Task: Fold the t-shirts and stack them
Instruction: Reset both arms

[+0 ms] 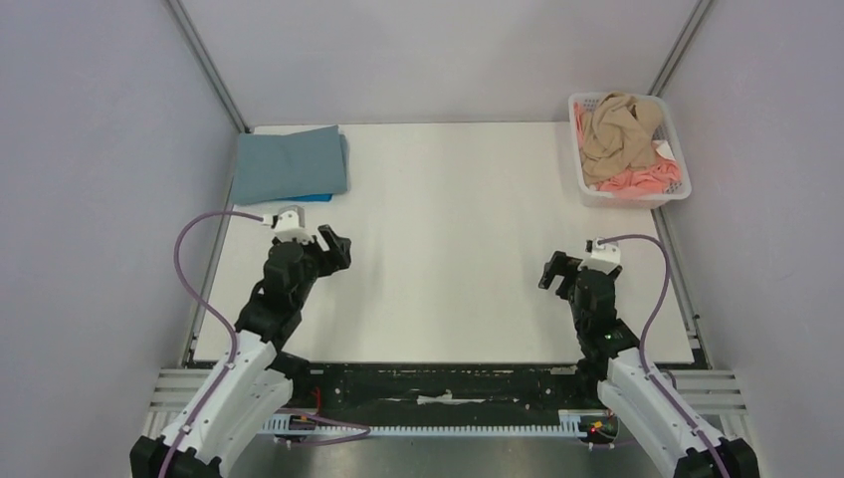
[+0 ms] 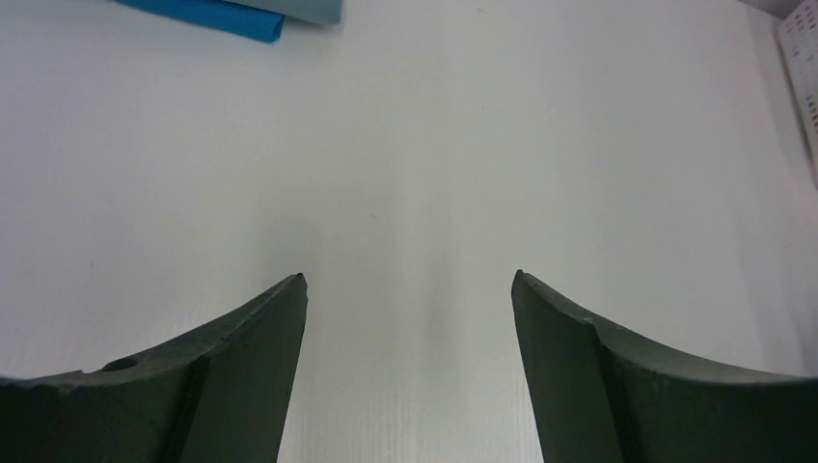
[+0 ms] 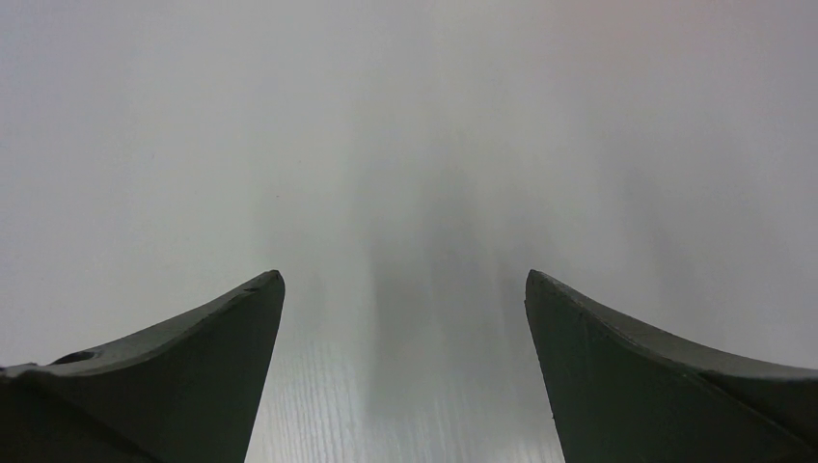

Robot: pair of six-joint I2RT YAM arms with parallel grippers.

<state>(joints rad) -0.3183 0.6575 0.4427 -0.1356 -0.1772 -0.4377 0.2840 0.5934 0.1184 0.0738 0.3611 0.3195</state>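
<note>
A folded grey-blue t-shirt (image 1: 291, 163) lies at the table's far left corner on top of a folded bright blue t-shirt (image 1: 316, 196), whose edge shows beneath it. The bright blue edge (image 2: 207, 16) and a grey-blue corner (image 2: 313, 10) also show at the top of the left wrist view. A crumpled tan t-shirt (image 1: 619, 134) and a pink t-shirt (image 1: 639, 180) lie in a white basket (image 1: 584, 191) at the far right. My left gripper (image 1: 336, 246) is open and empty just in front of the stack. My right gripper (image 1: 555, 270) is open and empty over bare table.
The basket's white lattice wall (image 2: 803, 48) shows at the right edge of the left wrist view. Grey walls enclose the white table (image 1: 448, 259) on the left, far and right sides. Purple cables loop beside both arms.
</note>
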